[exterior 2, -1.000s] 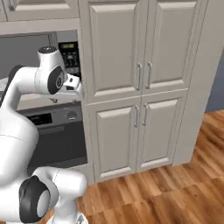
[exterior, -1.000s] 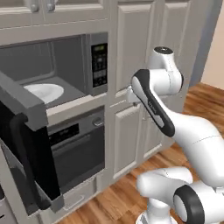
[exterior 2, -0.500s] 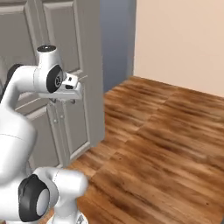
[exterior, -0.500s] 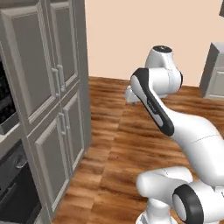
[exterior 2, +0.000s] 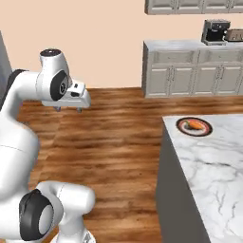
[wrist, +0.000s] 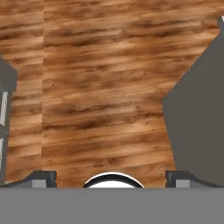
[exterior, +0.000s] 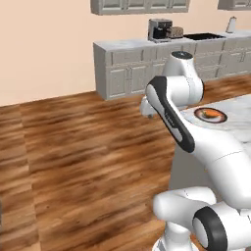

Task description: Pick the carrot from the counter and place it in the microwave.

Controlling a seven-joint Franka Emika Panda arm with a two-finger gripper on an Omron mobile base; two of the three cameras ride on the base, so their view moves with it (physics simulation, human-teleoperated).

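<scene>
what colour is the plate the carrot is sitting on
Pale in the middle, with a reddish ring and a black rim; the plate shows best in the right base view.

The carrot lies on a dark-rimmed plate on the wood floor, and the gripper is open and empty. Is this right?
Not quite. The carrot lies on a dark-rimmed plate on the marble counter, not on the floor, as the right base view shows. The gripper is indeed open and empty.
</scene>
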